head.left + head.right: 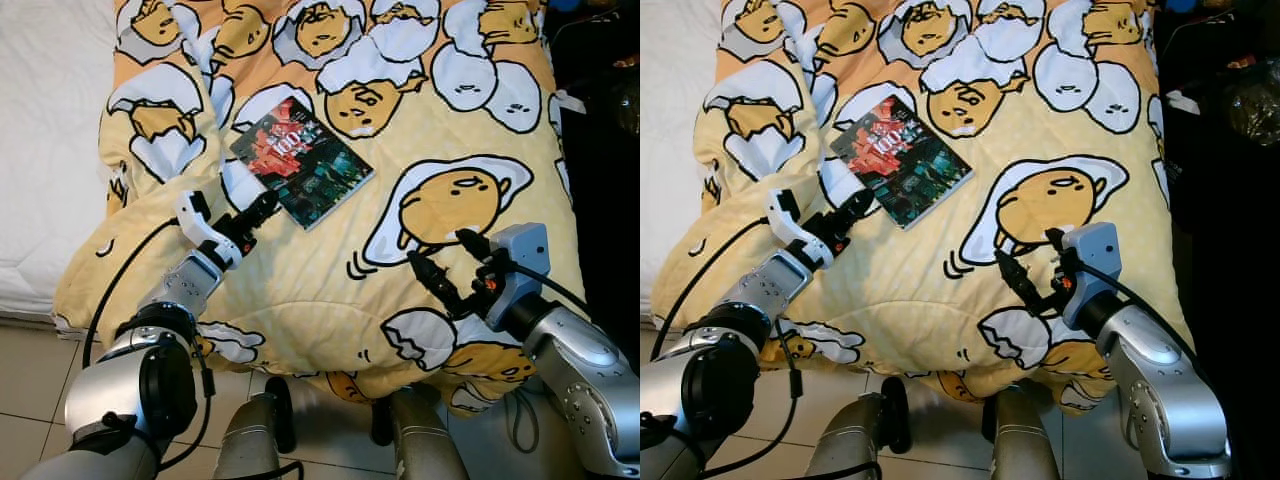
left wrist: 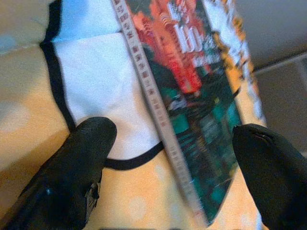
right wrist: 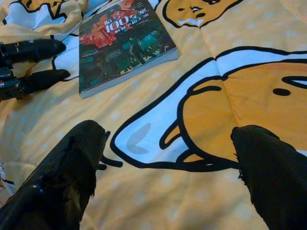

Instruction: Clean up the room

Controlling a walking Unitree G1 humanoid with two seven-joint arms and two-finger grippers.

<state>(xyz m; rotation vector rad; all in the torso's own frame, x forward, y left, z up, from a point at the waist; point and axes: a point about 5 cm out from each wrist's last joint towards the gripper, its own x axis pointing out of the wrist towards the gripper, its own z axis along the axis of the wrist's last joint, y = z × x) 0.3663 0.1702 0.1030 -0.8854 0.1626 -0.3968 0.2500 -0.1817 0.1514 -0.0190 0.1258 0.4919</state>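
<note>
A paperback book [image 1: 300, 160] with a red and teal cover lies flat on a yellow quilt [image 1: 330, 290] printed with egg characters. My left gripper [image 1: 258, 218] is open at the book's near left corner, low over the quilt. In the left wrist view the book's spine edge [image 2: 158, 110] runs between the two black fingers [image 2: 81, 153], apart from both. My right gripper [image 1: 437, 248] hovers open over the quilt to the right of the book, holding nothing. The right wrist view shows the book [image 3: 122, 45] ahead, with the left gripper [image 3: 41, 62] beside it.
The quilt is heaped over the foot of a bed with a white mattress [image 1: 50, 120] bare on the left. Dark clutter [image 1: 600, 100] stands along the right side. Tiled floor [image 1: 30, 400] and my own legs [image 1: 250, 440] lie below the quilt's near edge.
</note>
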